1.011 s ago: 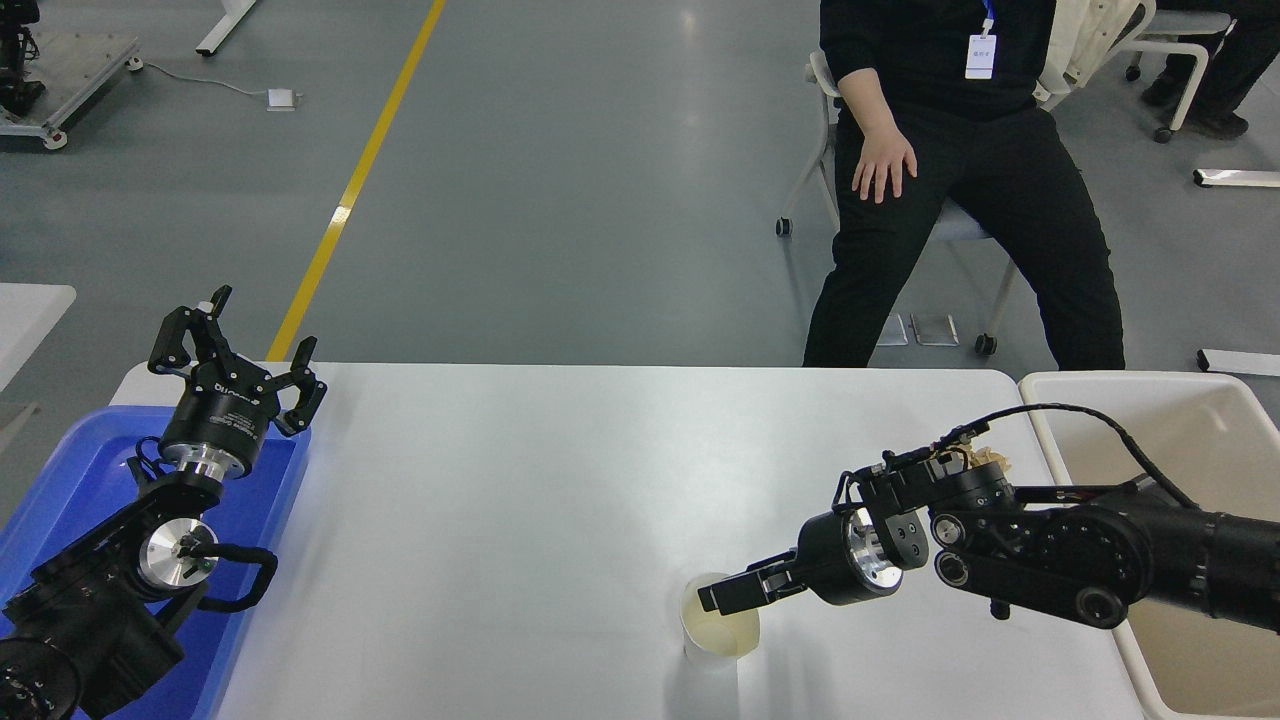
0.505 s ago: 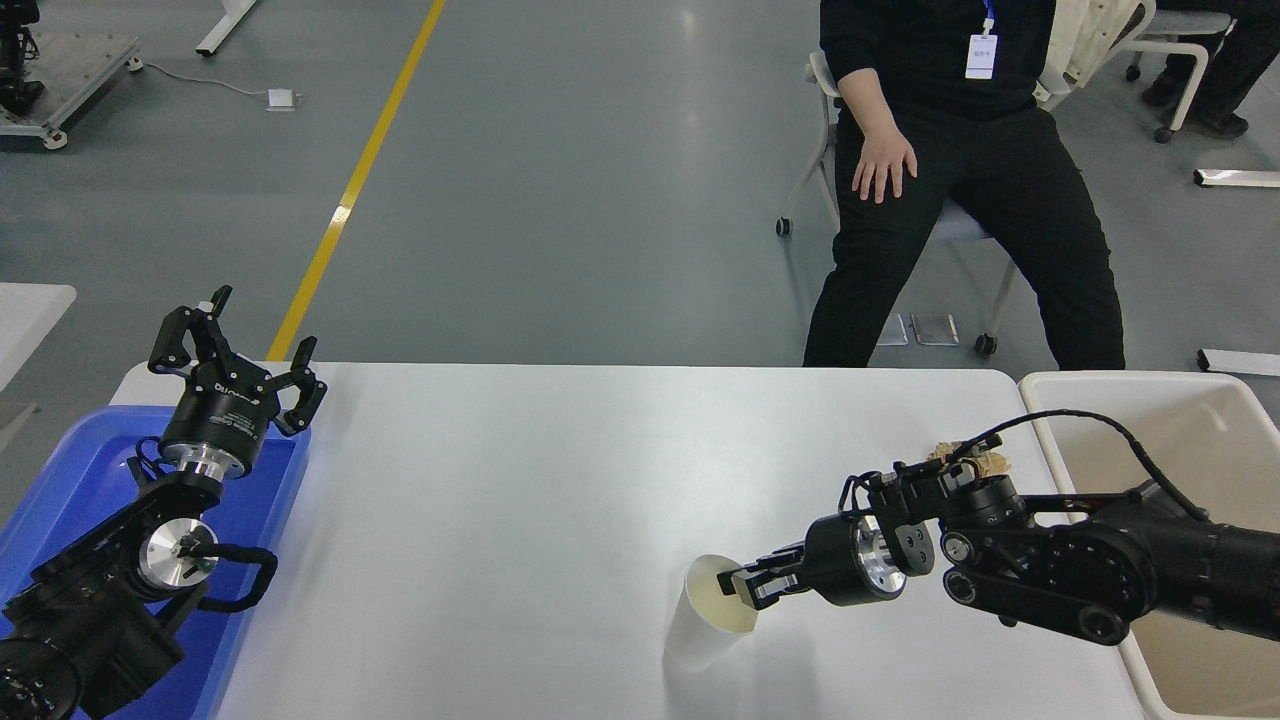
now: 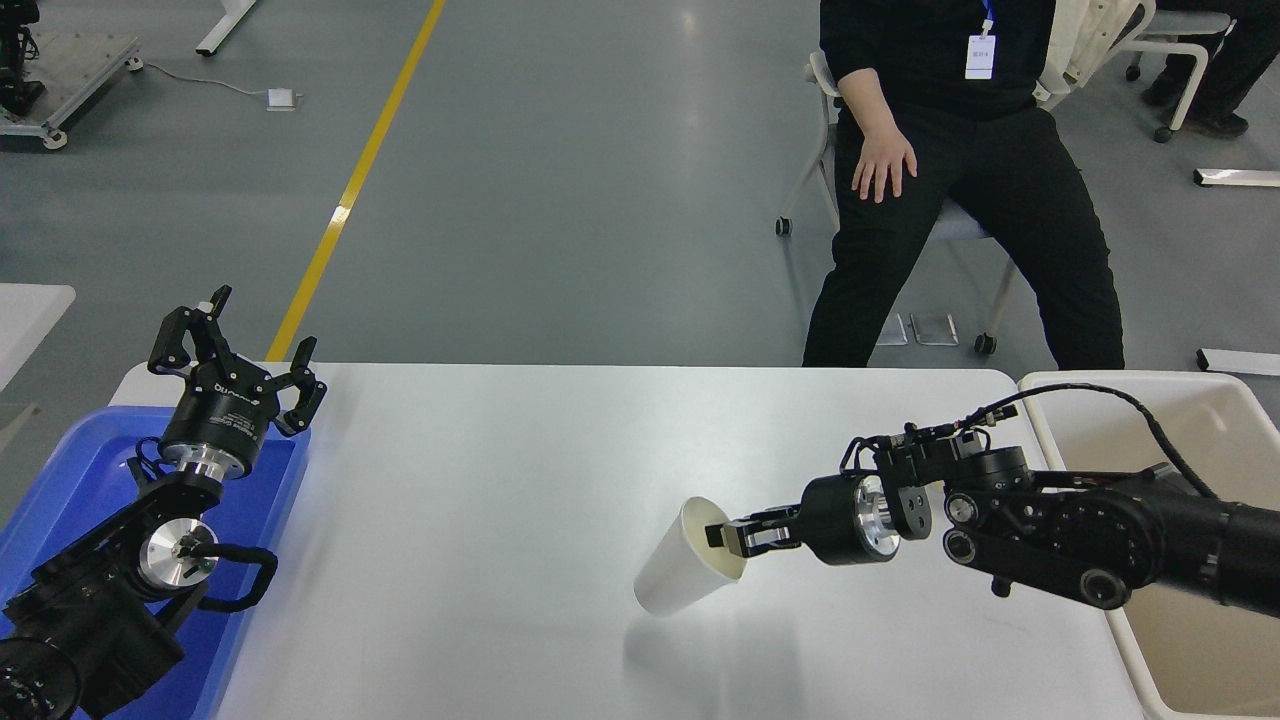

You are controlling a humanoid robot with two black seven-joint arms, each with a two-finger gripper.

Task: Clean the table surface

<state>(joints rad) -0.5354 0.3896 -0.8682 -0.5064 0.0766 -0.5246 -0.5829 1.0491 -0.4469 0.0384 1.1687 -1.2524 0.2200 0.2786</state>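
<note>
Pinching tilted cup point(image 3: 672, 575) rim, seemingly airborne: right gripper point(image 3: 728, 534), arm outstretched.

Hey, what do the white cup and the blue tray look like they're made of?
The white cup, pinched at the rim by the right hand: probably paper, with matte walls and a thin rim, though foam is possible. The blue tray: likely moulded plastic, with an even saturated colour, a slight sheen and rounded edges.

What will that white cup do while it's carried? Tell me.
The cup looks like thin paper, so probably light and easily crushed. The right end effector pinches only its rim, and it hangs tilted above its shadow on the table, so it may swing or slip. Set down sideways, it would likely roll.
</note>
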